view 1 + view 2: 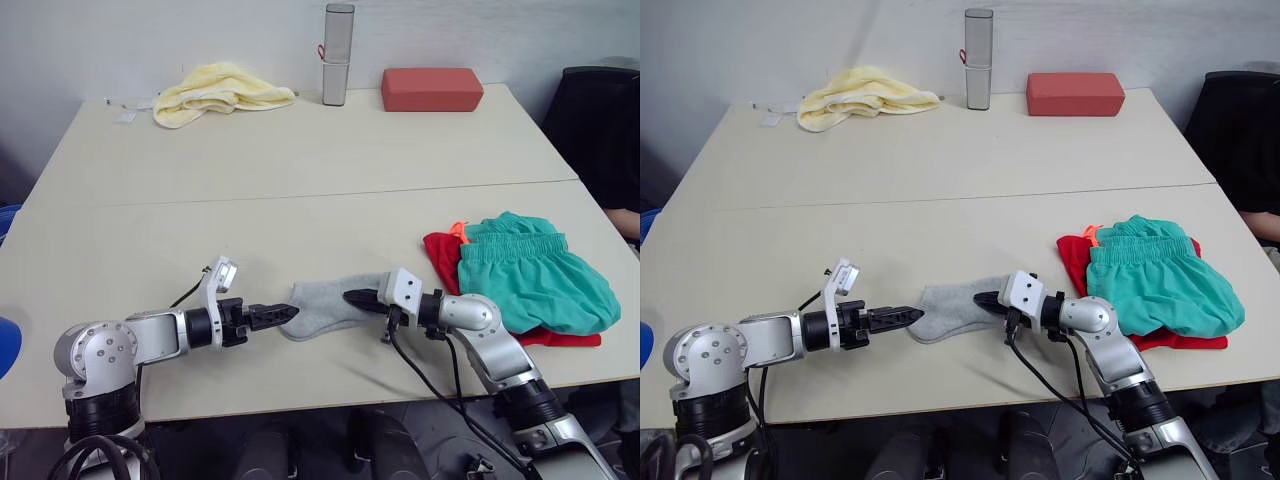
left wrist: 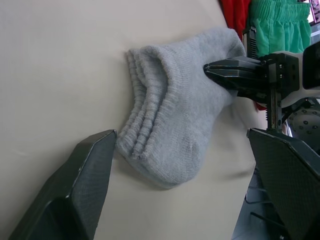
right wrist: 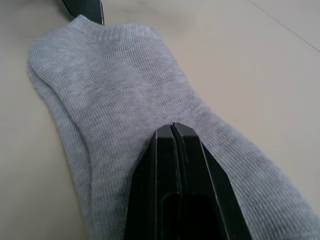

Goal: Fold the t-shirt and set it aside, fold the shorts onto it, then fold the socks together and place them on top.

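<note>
The two light grey socks (image 1: 325, 305) lie stacked on each other at the table's front middle. My left gripper (image 1: 285, 314) is open at their cuff end; in the left wrist view its fingers (image 2: 90, 170) stand wide apart on either side of the cuffs. From the opposite side my right gripper (image 1: 352, 297) reaches in, shut, with its closed tip resting on top of the socks (image 3: 115, 85). To the right, the teal shorts (image 1: 530, 280) lie folded on the folded red t-shirt (image 1: 440, 262), whose edges show beneath them.
A pale yellow towel (image 1: 220, 92), an upright grey case (image 1: 337, 55) and a brick-red block (image 1: 432, 89) sit along the table's far edge. A black chair (image 1: 600, 110) stands past the right edge. A seam (image 1: 300, 195) crosses the tabletop.
</note>
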Controlling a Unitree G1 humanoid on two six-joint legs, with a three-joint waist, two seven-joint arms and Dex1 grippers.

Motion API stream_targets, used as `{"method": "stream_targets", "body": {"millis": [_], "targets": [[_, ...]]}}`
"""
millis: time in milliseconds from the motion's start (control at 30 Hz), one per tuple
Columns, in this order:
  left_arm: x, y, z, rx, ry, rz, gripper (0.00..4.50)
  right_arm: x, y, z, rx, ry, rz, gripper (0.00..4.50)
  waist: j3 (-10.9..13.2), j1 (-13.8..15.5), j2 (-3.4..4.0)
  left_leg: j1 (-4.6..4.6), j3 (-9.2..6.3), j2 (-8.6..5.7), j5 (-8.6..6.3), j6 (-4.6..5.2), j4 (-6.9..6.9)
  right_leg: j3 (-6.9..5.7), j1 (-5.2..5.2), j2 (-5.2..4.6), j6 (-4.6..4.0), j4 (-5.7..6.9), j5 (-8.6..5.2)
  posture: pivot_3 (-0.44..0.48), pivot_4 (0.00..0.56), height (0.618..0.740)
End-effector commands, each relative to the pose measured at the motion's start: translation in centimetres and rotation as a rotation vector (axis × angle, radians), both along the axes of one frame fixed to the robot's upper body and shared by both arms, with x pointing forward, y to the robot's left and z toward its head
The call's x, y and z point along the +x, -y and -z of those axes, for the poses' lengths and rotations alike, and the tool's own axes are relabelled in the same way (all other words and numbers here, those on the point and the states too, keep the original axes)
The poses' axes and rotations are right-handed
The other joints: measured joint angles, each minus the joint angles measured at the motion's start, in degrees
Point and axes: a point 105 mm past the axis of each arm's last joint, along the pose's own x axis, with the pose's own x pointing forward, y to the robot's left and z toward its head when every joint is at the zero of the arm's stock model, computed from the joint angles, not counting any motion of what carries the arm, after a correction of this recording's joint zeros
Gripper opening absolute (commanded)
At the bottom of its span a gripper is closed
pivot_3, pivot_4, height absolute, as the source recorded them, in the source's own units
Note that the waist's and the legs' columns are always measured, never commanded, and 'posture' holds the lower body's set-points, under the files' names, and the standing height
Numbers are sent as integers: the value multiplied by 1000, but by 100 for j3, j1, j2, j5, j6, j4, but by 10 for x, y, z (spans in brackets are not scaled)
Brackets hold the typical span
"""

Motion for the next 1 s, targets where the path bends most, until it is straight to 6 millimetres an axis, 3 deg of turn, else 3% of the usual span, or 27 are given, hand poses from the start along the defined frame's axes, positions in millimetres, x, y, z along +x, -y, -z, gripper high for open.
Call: {"method": "stream_targets", "body": {"millis": [33, 233, 267, 367, 767, 1000], "targets": [[-9, 8, 18, 25, -101, 50, 4391, -4, -3, 2, -2, -6, -14, 0, 0, 1, 1, 0, 0, 0, -1, -1, 0, 0, 0, 0, 0, -1, 0, 0, 150, 740], [-2, 20, 17, -32, -122, 52, 4391, -6, -4, 4, -3, -24, -18, 0, -6, 100, 2, 1, 0, -2, -1, -1, 1, 0, 2, -1, 0, -3, 0, 0, 150, 740], [0, 23, 17, -39, -124, 52, 4210, -6, -4, 4, -3, -27, -20, 0, -7, 105, 2, 0, 0, -2, -2, -2, 2, 0, 2, -2, 0, -3, 0, 0, 150, 740], [5, 31, 17, -45, -123, 46, 3507, -7, -5, 5, -5, -34, -22, 0, -8, 107, 1, 0, -1, -4, -9, -14, 2, 0, 4, -3, 2, -4, 1, 0, 150, 740], [13, 34, 10, -81, -103, 11, 8, -8, -2, 6, -6, -45, -4, 0, -7, 81, -1, -4, 1, -1, -2, -2, 1, -2, -1, 3, 1, -7, 1, 0, 150, 740], [23, 11, -11, -51, -40, 2, 8, -10, -6, 1, 3, -49, -13, 0, -3, 72, -7, -7, 1, 0, -4, -7, 0, -2, -7, 4, 0, -4, 0, 0, 150, 740]]}}
